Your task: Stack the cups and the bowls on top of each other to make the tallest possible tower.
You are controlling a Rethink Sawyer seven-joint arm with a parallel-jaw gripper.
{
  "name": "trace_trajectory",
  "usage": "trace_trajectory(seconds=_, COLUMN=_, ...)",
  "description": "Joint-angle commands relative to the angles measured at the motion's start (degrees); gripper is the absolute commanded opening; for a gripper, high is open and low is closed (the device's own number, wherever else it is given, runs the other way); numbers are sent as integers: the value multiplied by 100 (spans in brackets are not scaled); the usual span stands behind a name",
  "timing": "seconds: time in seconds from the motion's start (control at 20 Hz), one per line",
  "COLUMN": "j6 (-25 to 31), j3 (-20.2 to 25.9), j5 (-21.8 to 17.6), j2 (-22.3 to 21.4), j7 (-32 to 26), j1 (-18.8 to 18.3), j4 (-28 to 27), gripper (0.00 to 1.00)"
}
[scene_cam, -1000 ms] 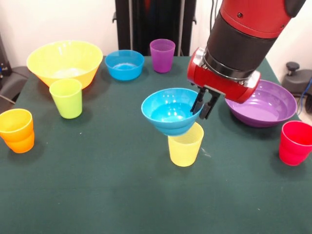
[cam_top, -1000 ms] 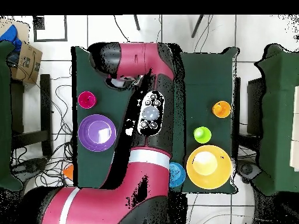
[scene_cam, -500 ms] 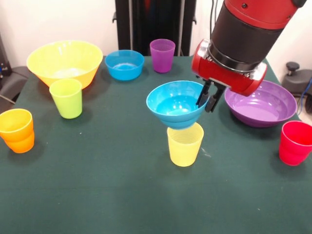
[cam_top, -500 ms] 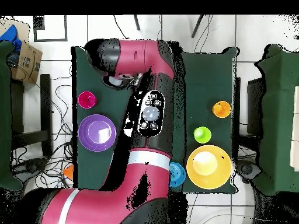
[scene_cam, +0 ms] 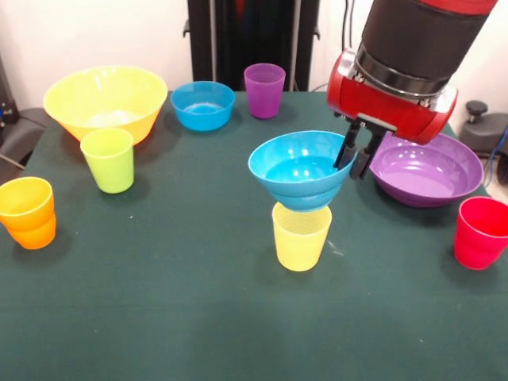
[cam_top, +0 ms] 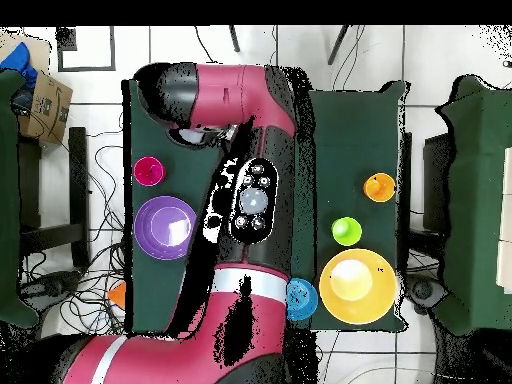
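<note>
Nearby, purple bowl (scene_cam: pixel 429 171) just beside fingers (scene_cam: pixel 357 155) pinching blue bowl (scene_cam: pixel 300 171).

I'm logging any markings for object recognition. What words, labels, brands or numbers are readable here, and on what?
No readable text in either view.
Cardboard box: a dark printed mark, too small to read.
Cups, such as the yellow cup, and bowls, such as the blue bowl: plain, no labels.
Arm: no legible marking.
</note>
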Motion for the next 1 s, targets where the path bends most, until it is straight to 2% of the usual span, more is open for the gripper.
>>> trace_trajectory(seconds=0.05, j6=-562, j3=215, j5=65, j2=-81, j7=1105, j1=139, j4=929, gripper=0)
trace_trajectory(seconds=1.0, j6=-1099, j3=128, j5=121, j2=23, j7=1140, j1=253, j4=1336, gripper=0)
